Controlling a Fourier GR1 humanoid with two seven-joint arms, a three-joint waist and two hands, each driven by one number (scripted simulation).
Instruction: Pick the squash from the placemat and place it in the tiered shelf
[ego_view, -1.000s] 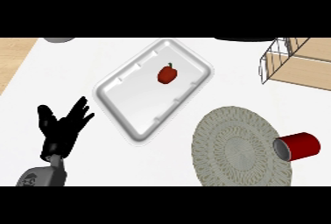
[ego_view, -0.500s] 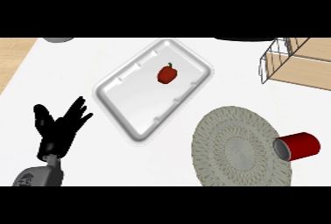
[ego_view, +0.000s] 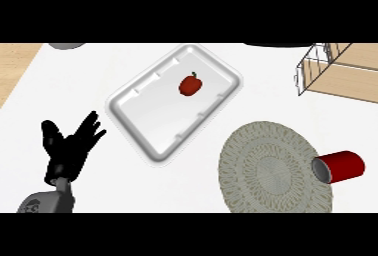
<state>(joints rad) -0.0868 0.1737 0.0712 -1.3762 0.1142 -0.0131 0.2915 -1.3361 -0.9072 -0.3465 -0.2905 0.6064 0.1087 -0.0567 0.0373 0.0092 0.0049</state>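
The round woven placemat (ego_view: 269, 167) lies at the lower right of the counter. The red squash (ego_view: 339, 166) lies on its side over the mat's right edge. The wire-and-wood tiered shelf (ego_view: 341, 70) stands at the upper right, cut off by the view's edge. My left hand (ego_view: 68, 147) rests open at the lower left, fingers up, far from the mat and the shelf, holding nothing. My right hand does not show.
A white rectangular tray (ego_view: 159, 122) sits tilted in the middle, with a small red pepper (ego_view: 191, 85) in its upper part. A grey object (ego_view: 66, 45) peeks in at the top left, and a dark round one (ego_view: 280, 44) at the top.
My left hand has drifted very slightly left. Nothing else has moved.
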